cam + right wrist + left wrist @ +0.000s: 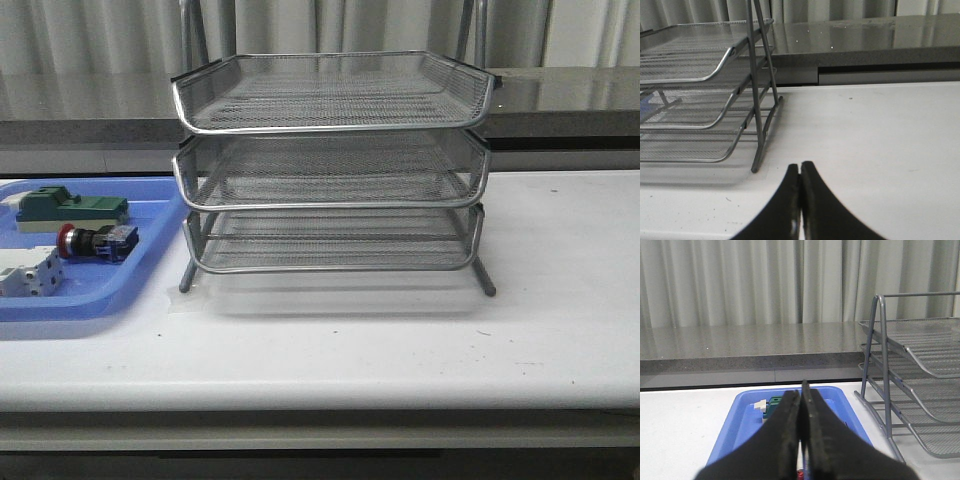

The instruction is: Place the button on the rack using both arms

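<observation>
Front view: nothing of the job is done yet, as far as I can judge. The button (92, 242) lies on its side in the blue tray (90, 300) at the left of the bench (400, 340), red head pointing left, blue block to the right. A green-and-beige block (68, 207) sits just beyond it on the far side, a white terminal block (28, 272) just nearer. The rack (332, 165) stands mid-bench, just right of the tray, all three mesh tiers bare.

Neither of my arms shows in the front view. Left wrist view: my left hand (801, 440) has its fingers pressed together with nothing between them, hanging over the near end of the blue tray; a speck of red shows low between the fingers, likely the button's head, too small to be sure. The rack's left side is off to the right of it.

Right wrist view: my right hand (800, 200) is likewise closed and empty, over bare bench to the right of the rack's frame, well apart from the button.

Left to do, by my reckoning: open the left hand, take the button from the tray, carry it across, set it on a tier. The right hand's share is not yet evident.
</observation>
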